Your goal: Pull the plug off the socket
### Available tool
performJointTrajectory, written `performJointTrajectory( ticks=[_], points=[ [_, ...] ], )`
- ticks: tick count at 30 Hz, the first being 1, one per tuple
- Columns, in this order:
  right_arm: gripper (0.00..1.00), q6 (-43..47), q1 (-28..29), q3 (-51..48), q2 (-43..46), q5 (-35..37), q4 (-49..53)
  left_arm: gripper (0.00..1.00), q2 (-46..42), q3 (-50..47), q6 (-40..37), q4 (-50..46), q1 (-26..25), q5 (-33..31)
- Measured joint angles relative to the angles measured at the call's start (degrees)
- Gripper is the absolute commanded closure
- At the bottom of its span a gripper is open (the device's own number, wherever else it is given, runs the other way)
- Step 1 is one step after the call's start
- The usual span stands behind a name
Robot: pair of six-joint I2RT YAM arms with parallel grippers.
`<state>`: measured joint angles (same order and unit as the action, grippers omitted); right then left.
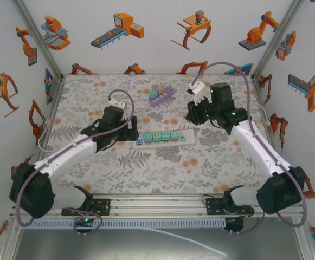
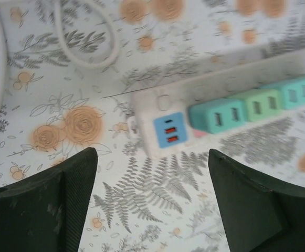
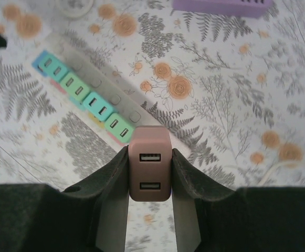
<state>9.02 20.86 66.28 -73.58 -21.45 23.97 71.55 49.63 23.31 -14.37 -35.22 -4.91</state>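
Right wrist view: one pinkish-brown plug (image 3: 149, 173) with two USB ports sits clamped between the right claw's (image 3: 149, 153) fingers. One white power strip (image 3: 105, 92) lies ahead and left of it, carrying four green and teal plugs (image 3: 97, 104). The left claw (image 2: 152, 157) gapes wide, holding nothing, with the strip's end just ahead.

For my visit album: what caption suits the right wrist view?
Right gripper clamps a pink USB plug above the table.
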Motion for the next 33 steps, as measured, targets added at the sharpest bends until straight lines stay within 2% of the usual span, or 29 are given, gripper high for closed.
performJointTrajectory(
  ticks=[7, 12, 16, 21, 26, 33],
  points=[
    [0.89, -25.1, 0.0, -10.6, 10.9, 4.4, -2.9, 0.08, -12.9, -2.3, -4.2, 4.7, -2.5, 16.6],
    [0.89, -39.7, -0.2, -21.6, 16.8, 3.9, -7.1, 0.01, -14.8, -2.3, -6.2, 5.6, -6.8, 25.5],
    [0.89, -48.4, -0.2, -31.5, 20.1, 2.4, -12.3, 0.03, -14.7, -2.3, -7.7, 5.2, -10.8, 29.6],
    [0.89, -54.4, -0.2, -40.4, 19.3, 0.5, -17.9, 0.03, -14.7, -2.3, -8.8, 4.7, -13.9, 31.7],
    [0.86, -56.4, -0.2, -43.1, 14.0, -1.3, -23.4, 0.03, -14.4, -3.0, -9.2, 4.3, -14.7, 32.7],
    [0.77, -57.1, -0.2, -45.5, 6.3, -1.4, -31.5, 0.03, -12.8, -3.4, -10.6, 2.8, -16.2, 33.2]
  ],
)
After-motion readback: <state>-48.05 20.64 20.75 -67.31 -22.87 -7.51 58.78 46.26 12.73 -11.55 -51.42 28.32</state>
